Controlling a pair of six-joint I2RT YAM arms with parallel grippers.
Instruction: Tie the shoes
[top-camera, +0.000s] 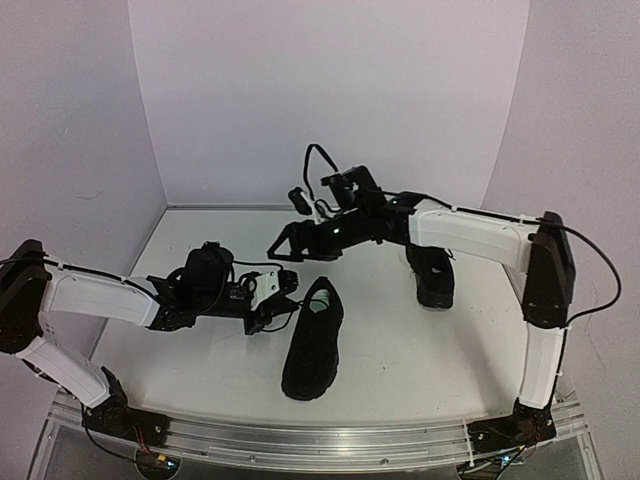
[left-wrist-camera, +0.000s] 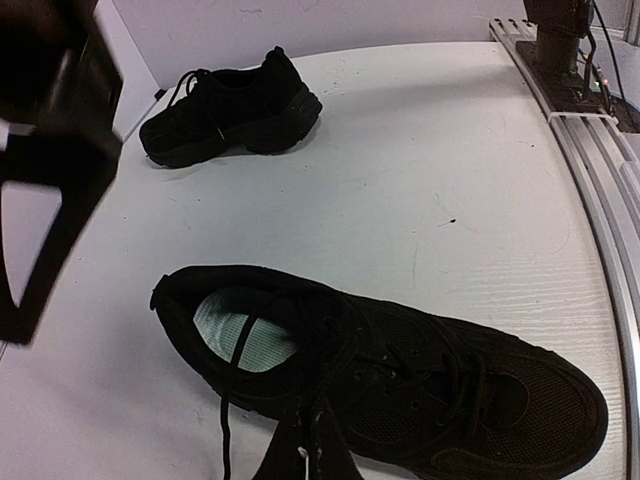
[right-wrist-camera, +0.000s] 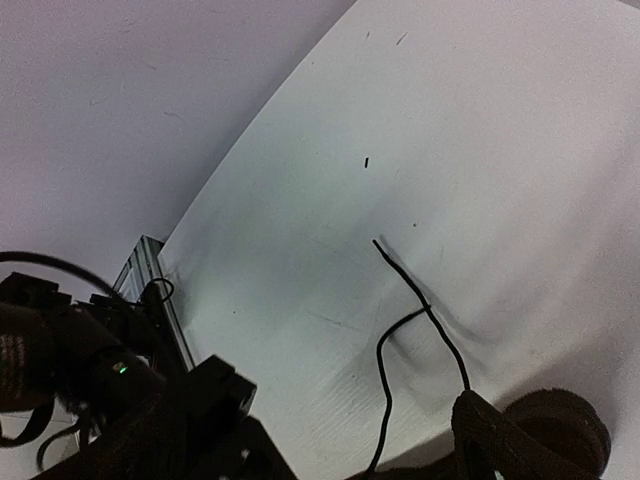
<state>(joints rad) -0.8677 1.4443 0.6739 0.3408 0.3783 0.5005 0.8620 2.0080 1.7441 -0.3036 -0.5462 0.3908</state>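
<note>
Black near shoe (top-camera: 312, 350) lengthwise on table (top-camera: 400, 385), toe nearest, heel and pale insole (left-wrist-camera: 245, 335) toward far side. Just left of heel: left gripper (left-wrist-camera: 305, 447), closed tight, the nearer arm. Beyond heel: right gripper (top-camera: 283, 247), spread wide above loose lace (right-wrist-camera: 430, 315). Well apart rightward: other shoe (top-camera: 432, 275).

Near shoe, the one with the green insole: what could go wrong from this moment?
The right gripper is open and empty, and the lace lies loose on the table; thin and black, it may be hard to catch.
The left gripper is shut right beside the near shoe; a pull could drag the shoe, which nothing pins.
The far shoe sits under the right arm and could be knocked.
</note>
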